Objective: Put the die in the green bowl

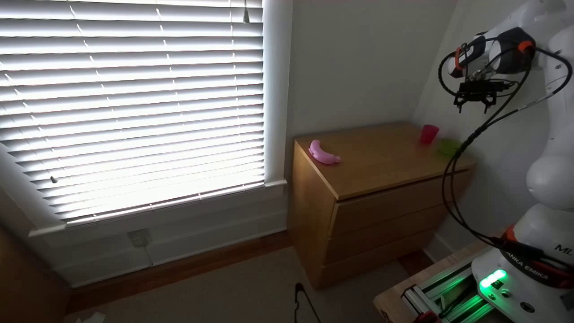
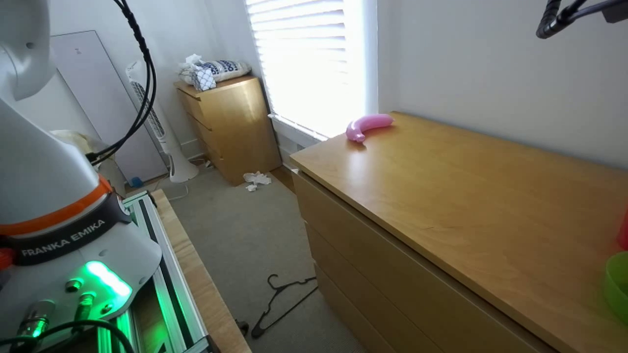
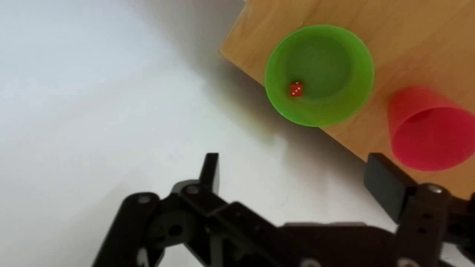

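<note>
The small red die [image 3: 296, 89] lies inside the green bowl [image 3: 356, 97], against the lower left of its inner wall in the wrist view. The bowl stands on the dresser top near a corner. It also shows in both exterior views [image 1: 448, 147] [image 2: 617, 284], partly behind the arm's cables in one and cut by the frame edge where it is nearest. My gripper [image 3: 293, 167] is open, with nothing between its fingers. In an exterior view the gripper [image 1: 473, 108] hangs high above the dresser's end, well above the bowl and apart from it.
A pink-red cup [image 3: 434, 137] stands beside the bowl. A pink banana-shaped object [image 1: 323, 153] lies at the far end of the wooden dresser [image 1: 381, 152]. A white wall meets the dresser edge by the bowl. Black cables [image 1: 466, 148] loop down from the arm.
</note>
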